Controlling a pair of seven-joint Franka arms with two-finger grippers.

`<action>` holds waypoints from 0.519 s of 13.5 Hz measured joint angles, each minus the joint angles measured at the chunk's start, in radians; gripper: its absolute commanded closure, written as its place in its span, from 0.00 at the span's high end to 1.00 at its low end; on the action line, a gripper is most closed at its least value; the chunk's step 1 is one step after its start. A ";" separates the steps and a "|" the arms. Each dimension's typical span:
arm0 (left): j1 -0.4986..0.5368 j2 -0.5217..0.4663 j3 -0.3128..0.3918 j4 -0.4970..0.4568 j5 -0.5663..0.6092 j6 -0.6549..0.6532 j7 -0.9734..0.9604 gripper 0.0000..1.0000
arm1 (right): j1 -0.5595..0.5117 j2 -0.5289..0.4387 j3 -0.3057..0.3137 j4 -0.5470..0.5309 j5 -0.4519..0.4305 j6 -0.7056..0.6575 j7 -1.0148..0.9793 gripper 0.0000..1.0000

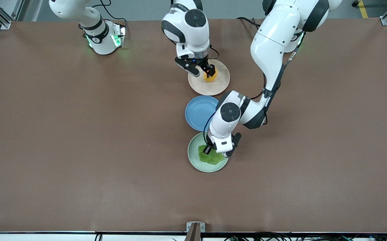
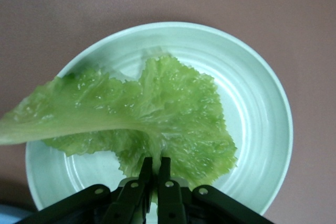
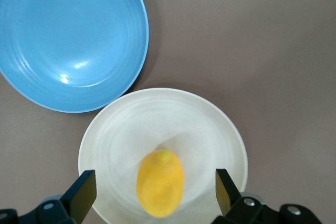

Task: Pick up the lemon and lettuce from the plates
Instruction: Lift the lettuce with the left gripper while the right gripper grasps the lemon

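Your left hand [image 2: 155, 179] is sitting low over the mint green plate [image 1: 193, 157], its fingers [image 2: 164, 174] pressed together and pinching one edge of the lettuce [image 2: 173, 124]. The leaf is spreading outward from the fingertips across the plate, and its paler stem end is reaching out past the rim. In the front view the lettuce [image 1: 209, 158] is showing just under the hand [image 1: 220, 150], in the half of the plate toward the left arm's end of the surface [image 1: 79, 150].

Your right hand [image 3: 155, 195] is hovering over the beige-pink plate [image 3: 210, 129] with its fingers [image 3: 81, 192] spread wide and gripping nothing. The lemon [image 3: 160, 183] is lying on that plate directly between the two fingers, with a clear gap on each side of it. In the front view the lemon [image 1: 210, 76] is peeking out from beneath the hand [image 1: 201, 68].

The blue plate [image 1: 198, 112] is lying between the other two, just beside each, and neither hand is over it.
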State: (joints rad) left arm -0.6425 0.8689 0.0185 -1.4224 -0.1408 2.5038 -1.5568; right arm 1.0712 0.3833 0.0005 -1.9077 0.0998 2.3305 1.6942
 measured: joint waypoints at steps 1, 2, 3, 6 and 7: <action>0.001 -0.012 0.001 0.003 0.000 -0.018 0.000 0.00 | 0.007 0.028 0.000 0.006 0.000 0.016 0.017 1.00; 0.003 -0.028 0.002 0.005 0.000 -0.034 0.000 0.00 | 0.014 0.055 0.000 0.017 0.000 0.020 0.037 1.00; 0.006 -0.048 0.002 0.007 0.000 -0.047 0.000 0.00 | 0.023 0.079 0.000 0.033 0.000 0.022 0.060 1.00; 0.018 -0.140 0.006 0.014 0.000 -0.115 0.000 0.00 | 0.058 0.149 -0.001 0.092 0.000 0.024 0.123 1.00; 0.030 -0.177 0.008 0.016 0.000 -0.145 0.004 0.00 | 0.070 0.170 -0.001 0.109 -0.001 0.024 0.143 1.00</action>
State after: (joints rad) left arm -0.6129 0.6921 0.0262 -1.4066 -0.1408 2.3591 -1.5530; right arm 1.1408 0.5537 -0.0006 -1.7985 0.0983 2.3544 1.8367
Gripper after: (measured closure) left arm 0.930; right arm 0.000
